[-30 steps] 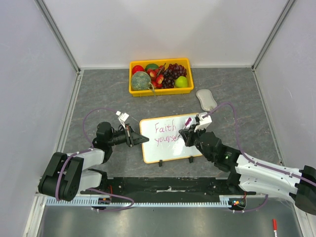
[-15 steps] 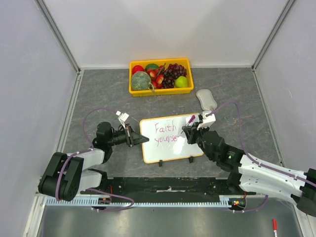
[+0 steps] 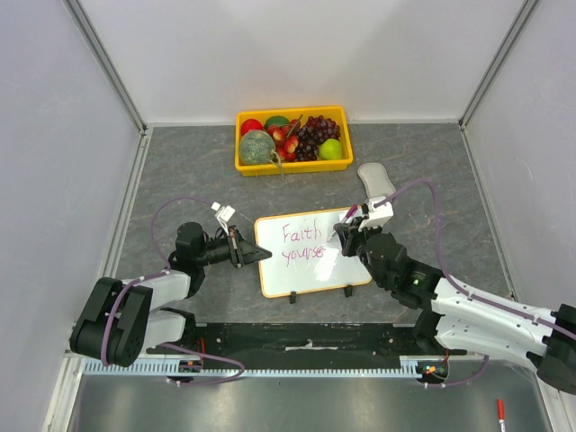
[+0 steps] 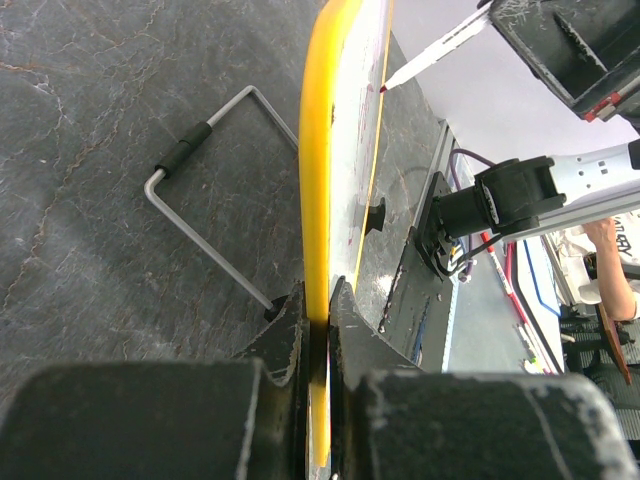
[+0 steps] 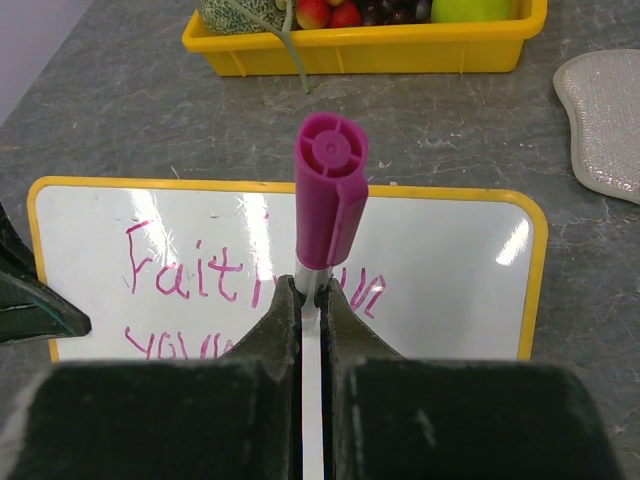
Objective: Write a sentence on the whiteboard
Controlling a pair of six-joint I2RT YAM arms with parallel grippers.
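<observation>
Our left hand [image 4: 315, 305] pinches the whiteboard [image 3: 310, 275] by its rim; it looks stiff and light. Our right hand [image 5: 309, 296] pinches the pen [image 5: 331, 190].

A yellow fruit tray [image 3: 297, 166] is sitting at the far side of the grey table [image 3: 180, 171], holding a netted melon [image 3: 256, 147], dark grapes [image 3: 315, 133], a green apple [image 3: 331, 149] and red apples. A grey oblong pad [image 3: 376, 182] is lying to the tray's near right. A red pen [image 3: 500, 411] is resting off the table's near edge.
</observation>
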